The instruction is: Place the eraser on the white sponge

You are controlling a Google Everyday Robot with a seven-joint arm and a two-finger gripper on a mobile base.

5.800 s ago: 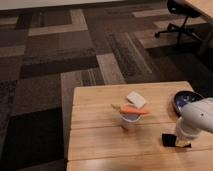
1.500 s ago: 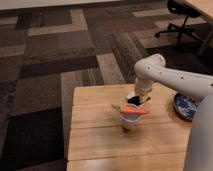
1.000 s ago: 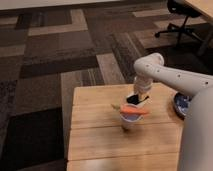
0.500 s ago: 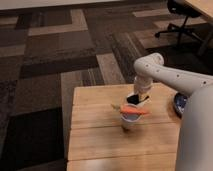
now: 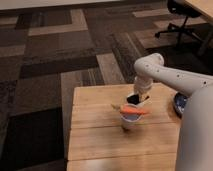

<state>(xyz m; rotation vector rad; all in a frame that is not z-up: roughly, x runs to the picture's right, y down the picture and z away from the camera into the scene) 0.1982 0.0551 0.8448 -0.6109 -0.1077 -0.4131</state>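
Observation:
The eraser (image 5: 134, 99), a small flat black block, lies on or just above the white sponge (image 5: 145, 102) at the back middle of the wooden table (image 5: 97, 142); only a white edge of the sponge shows beside it. My gripper (image 5: 140, 95) points down right over the eraser, at its right end. I cannot tell whether it still holds the eraser. My white arm (image 5: 170, 75) reaches in from the right.
A small white cup (image 5: 131, 116) with an orange piece (image 5: 134, 110) across its top stands just in front of the sponge. A dark blue bowl (image 5: 179, 103) sits at the table's right, partly hidden by my arm. An office chair (image 5: 176, 17) stands far back on the carpet.
Several seconds ago my gripper was at the table's front right by the eraser. It has since carried the eraser to the sponge. Over the last second it has barely moved.

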